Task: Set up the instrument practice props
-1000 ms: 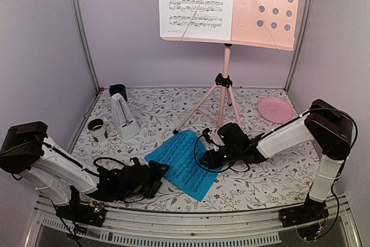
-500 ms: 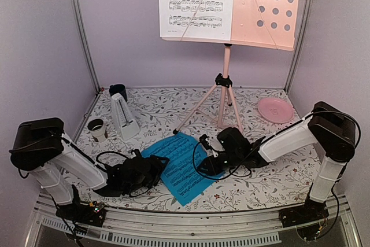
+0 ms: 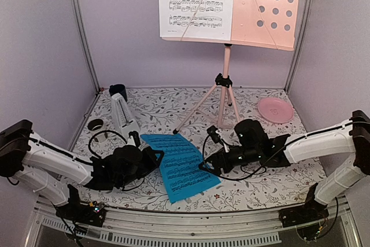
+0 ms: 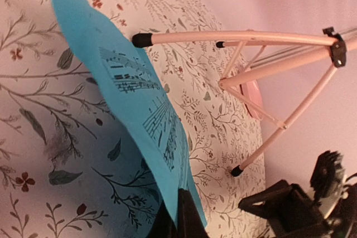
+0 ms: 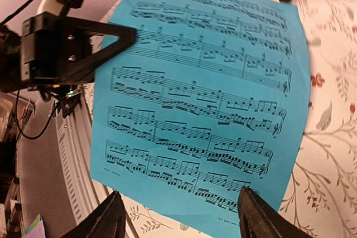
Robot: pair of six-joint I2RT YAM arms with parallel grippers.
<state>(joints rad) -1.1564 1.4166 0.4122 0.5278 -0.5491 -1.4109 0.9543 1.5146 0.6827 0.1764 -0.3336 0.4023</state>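
The pink music stand (image 3: 226,82) stands at the back, its perforated desk (image 3: 272,4) holding the white sheet (image 3: 196,1). The bright blue sheet (image 3: 180,166) lies mid-table with its left edge lifted. My left gripper (image 3: 155,155) is shut on that edge; in the left wrist view the sheet (image 4: 128,82) rises from the pinched jaws of the left gripper (image 4: 178,218). My right gripper (image 3: 207,163) hovers open at the sheet's right side. In the right wrist view both fingers (image 5: 109,218) of the right gripper (image 5: 184,218) straddle the sheet's (image 5: 206,98) near edge without touching it. The white metronome (image 3: 123,118) stands at the left.
A dark blue cup (image 3: 118,91) sits in the back left corner and a small white cup (image 3: 95,125) by the left wall. A pink plate (image 3: 275,109) lies back right. The stand's tripod legs (image 4: 234,37) spread just behind the blue sheet.
My left gripper closed on the blue sheet's left edge and raised it. The right gripper opened and rose. The sheet turned and shifted left.
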